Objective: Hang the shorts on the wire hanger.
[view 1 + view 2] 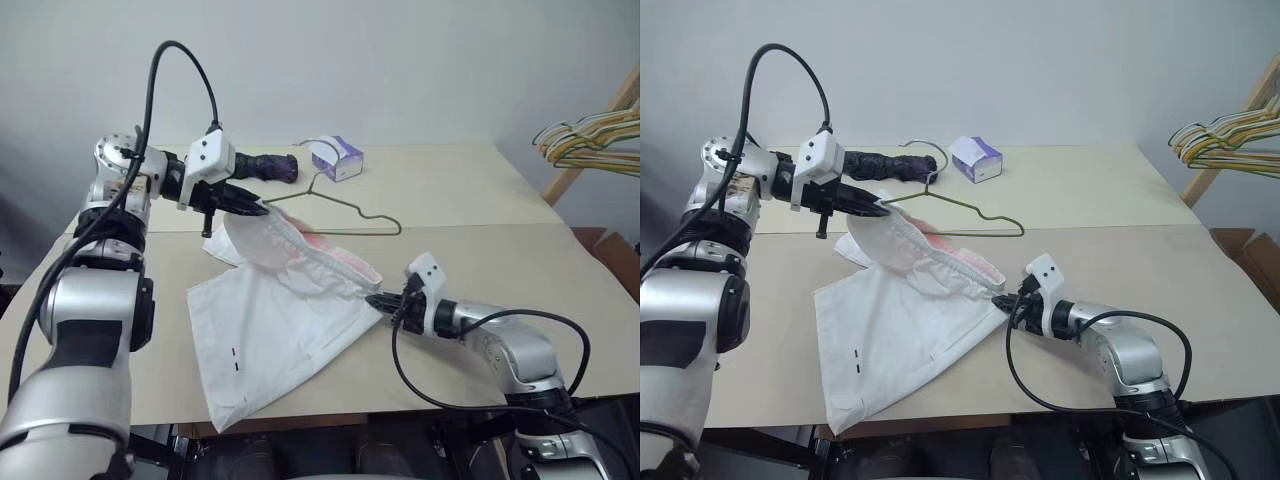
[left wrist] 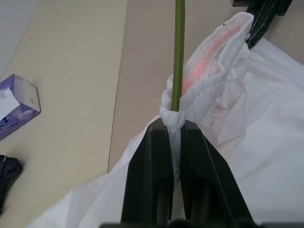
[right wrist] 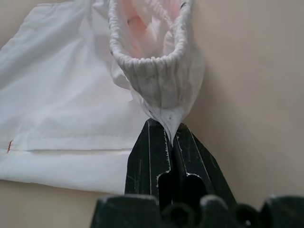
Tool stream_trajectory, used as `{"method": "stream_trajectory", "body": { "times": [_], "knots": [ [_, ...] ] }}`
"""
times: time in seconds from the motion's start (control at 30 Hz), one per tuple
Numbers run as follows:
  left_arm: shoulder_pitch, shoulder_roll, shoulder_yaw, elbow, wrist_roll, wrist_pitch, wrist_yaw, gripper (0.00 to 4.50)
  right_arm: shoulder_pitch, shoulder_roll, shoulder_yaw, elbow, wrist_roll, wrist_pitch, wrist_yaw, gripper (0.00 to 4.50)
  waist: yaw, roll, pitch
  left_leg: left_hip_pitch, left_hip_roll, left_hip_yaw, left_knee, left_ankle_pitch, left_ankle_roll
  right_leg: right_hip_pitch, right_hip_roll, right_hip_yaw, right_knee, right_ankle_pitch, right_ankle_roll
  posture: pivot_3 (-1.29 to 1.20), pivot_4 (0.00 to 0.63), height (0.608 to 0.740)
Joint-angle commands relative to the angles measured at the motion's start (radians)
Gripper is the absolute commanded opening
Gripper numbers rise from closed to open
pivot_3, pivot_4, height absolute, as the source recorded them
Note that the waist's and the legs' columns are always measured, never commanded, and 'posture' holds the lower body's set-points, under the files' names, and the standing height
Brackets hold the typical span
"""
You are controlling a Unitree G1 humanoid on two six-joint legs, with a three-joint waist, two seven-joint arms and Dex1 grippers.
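Left claw (image 1: 262, 209) pinches shorts (image 1: 280, 330) waistband, wire hanger (image 1: 345, 208) | right claw (image 1: 372, 299) pinches opposite waistband edge

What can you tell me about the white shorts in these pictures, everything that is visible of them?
The shorts are thin white cloth with a gathered elastic waistband, a reddish inside and small dark dash marks near one leg. The legs lie spread flat on the beige table. The waistband is lifted and stretched open: the left gripper pinches one end together with the wire hanger, and the right gripper is shut on the other end, low near the table.
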Motion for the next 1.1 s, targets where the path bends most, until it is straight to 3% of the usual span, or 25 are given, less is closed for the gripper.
{"method": "stream_trajectory", "body": {
  "times": [0.03,0.27,0.47,0.97,1.1],
  "knots": [
    [0.014,0.059,-0.078,-0.097,-0.134,0.038,-0.005,0.00,-0.049,-0.022,-0.073,0.033,0.023,-0.008,-0.009,0.05,-0.002,0.000,0.000,0.000,0.000,0.000,0.000,0.000,0.000,0.000,0.000,0.000,0.000,0.000,0.000,-0.08,0.000,0.740],
    [0.074,0.156,-0.264,-0.252,-0.376,0.096,-0.005,0.00,-0.107,-0.099,-0.104,0.135,0.034,-0.024,0.051,0.05,0.001,0.000,0.000,0.000,0.000,-0.001,0.000,0.000,0.000,0.000,0.000,0.000,0.000,0.000,0.000,-0.08,0.000,0.740],
    [0.088,0.187,-0.344,-0.284,-0.450,0.078,-0.005,0.00,-0.153,-0.150,-0.105,0.195,0.025,-0.041,0.090,0.05,0.000,0.000,0.000,0.000,0.000,0.000,0.000,0.000,0.000,0.000,0.000,0.000,0.000,0.000,0.000,-0.08,0.000,0.740],
    [0.064,0.113,-0.303,-0.117,-0.215,-0.039,-0.005,0.00,-0.156,-0.272,-0.085,0.047,-0.021,-0.092,0.109,0.05,0.001,0.000,0.000,0.000,0.000,0.000,0.000,0.000,0.000,0.000,0.000,0.000,0.000,0.000,0.000,-0.10,0.000,0.740],
    [0.058,0.080,-0.261,-0.090,-0.145,-0.062,0.019,0.00,-0.214,-0.363,-0.026,-0.069,-0.078,-0.110,0.148,0.05,0.000,0.000,0.000,0.000,0.000,0.001,0.000,0.000,0.000,0.000,0.000,0.000,0.000,0.000,0.000,-0.11,0.000,0.740]
  ]
}}
